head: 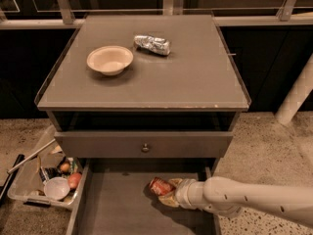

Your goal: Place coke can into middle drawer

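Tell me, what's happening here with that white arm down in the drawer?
A robot arm reaches in from the right, and its gripper holds the coke can low inside the open middle drawer, close to its grey floor. As far as I can tell, the can is not yet set down. Up on the cabinet top sit a bowl and a crumpled silver can.

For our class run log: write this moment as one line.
gripper: inside open middle drawer | grip: shut on coke can | released: no
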You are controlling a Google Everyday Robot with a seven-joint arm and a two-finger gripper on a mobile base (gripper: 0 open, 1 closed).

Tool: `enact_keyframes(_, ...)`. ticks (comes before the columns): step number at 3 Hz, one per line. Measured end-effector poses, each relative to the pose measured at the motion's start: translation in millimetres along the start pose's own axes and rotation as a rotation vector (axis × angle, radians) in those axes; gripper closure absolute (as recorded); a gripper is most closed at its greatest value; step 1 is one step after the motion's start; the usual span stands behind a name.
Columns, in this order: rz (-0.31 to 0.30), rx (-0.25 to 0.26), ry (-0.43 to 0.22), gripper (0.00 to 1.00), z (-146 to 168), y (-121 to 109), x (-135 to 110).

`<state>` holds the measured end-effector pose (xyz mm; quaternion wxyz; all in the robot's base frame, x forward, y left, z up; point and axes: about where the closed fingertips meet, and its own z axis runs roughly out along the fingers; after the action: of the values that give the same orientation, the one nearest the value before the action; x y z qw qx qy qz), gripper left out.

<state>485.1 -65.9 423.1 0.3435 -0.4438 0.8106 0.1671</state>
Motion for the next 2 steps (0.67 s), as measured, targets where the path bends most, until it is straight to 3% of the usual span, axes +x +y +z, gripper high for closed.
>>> enact_keyframes(1,0.023,-0.002,0.007,1.00,14.7,-3.5,15.2)
enact_keyframes(2,0.030,-0.015,-0.015,1.00,28.2,-3.8,14.6)
